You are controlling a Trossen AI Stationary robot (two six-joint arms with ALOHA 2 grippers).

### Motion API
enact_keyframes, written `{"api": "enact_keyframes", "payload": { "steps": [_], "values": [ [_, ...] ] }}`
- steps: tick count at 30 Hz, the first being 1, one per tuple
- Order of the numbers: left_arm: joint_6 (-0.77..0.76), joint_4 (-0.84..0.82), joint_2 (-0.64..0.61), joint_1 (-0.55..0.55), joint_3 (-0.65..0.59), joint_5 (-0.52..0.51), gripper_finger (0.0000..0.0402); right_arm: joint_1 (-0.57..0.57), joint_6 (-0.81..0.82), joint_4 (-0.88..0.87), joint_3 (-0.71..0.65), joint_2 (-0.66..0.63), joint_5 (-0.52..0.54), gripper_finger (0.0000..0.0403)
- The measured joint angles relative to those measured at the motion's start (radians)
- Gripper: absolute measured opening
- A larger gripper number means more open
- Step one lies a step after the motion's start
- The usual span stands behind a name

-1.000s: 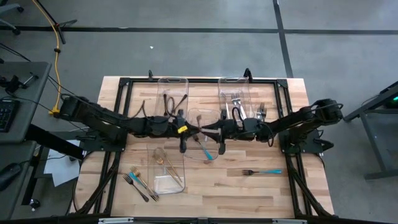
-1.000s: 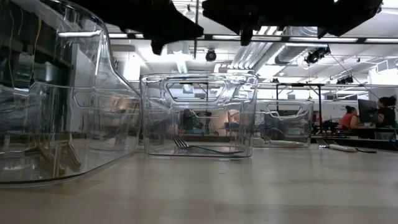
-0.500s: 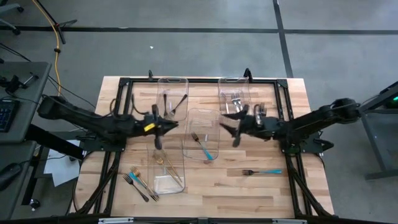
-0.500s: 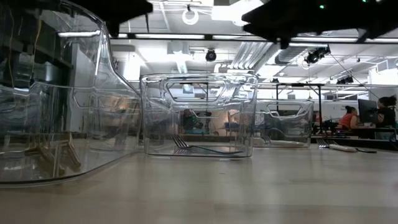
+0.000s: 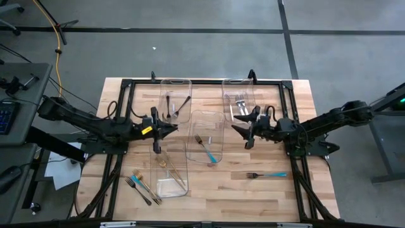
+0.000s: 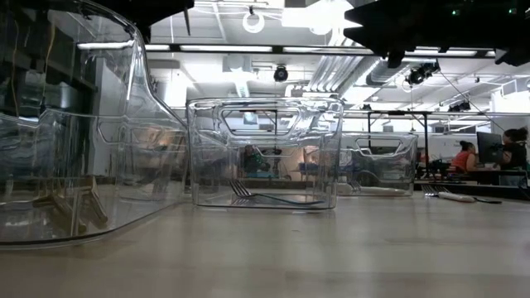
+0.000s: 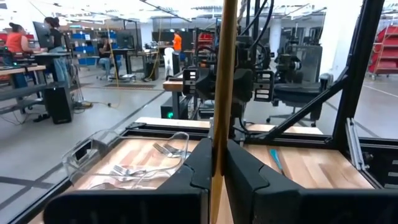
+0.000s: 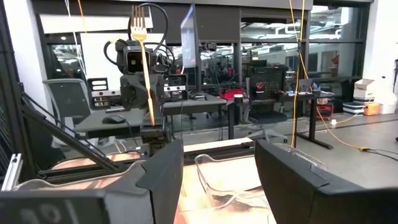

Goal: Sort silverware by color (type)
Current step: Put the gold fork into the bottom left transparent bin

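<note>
My left gripper [image 5: 158, 130] hovers between the far-left bin and the near-left bin and is shut on a gold fork [image 8: 144, 68]. The fork stands upright with its tines [image 8: 138, 23] up. My right gripper [image 5: 247, 132] is open, right of the middle bin [image 5: 218, 123], with nothing between its fingers [image 8: 158, 171]. A teal-handled fork [image 5: 204, 147] lies in the middle bin. Black pieces [image 5: 177, 106] lie in the far-left bin, silver forks [image 5: 238, 101] in the far-right bin, and gold pieces [image 5: 169, 166] in the near-left bin. My left gripper pinches the gold fork's handle [image 7: 219, 134] between its two fingers, low on the handle. The fingers reach level from the table's left and lie across the handle. The fork is lifted clear and stands upright. Its lower end shows below the fingers.
A teal-handled fork [image 5: 266, 175] lies loose on the table near the right front. Several forks [image 5: 142, 185] lie at the left front, and silver forks [image 5: 266, 113] lie beside the far-right bin. A black frame [image 5: 202, 82] runs around the table. People sit in the room behind [image 6: 509, 149].
Both arms have drawn apart from above the middle bin. The left gripper went toward the table's left and the right gripper toward the table's right. The bins and the teal-handled fork in the middle bin stayed put.
</note>
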Motion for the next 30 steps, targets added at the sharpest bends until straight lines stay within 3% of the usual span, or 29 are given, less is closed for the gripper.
{"api": "enact_keyframes", "payload": {
  "steps": [21,25,30],
  "values": [
    [0.010,-0.012,0.000,0.000,0.000,0.005,0.0015,0.000,0.042,-0.029,0.000,0.000,-0.001,0.0195],
    [0.050,-0.074,0.000,-0.013,0.000,0.102,0.0013,0.000,0.042,-0.030,0.000,0.000,-0.001,0.0195],
    [0.168,-0.184,0.000,-0.107,0.000,0.236,0.0013,0.000,0.042,-0.040,0.001,0.000,-0.001,0.0195]
  ]
}}
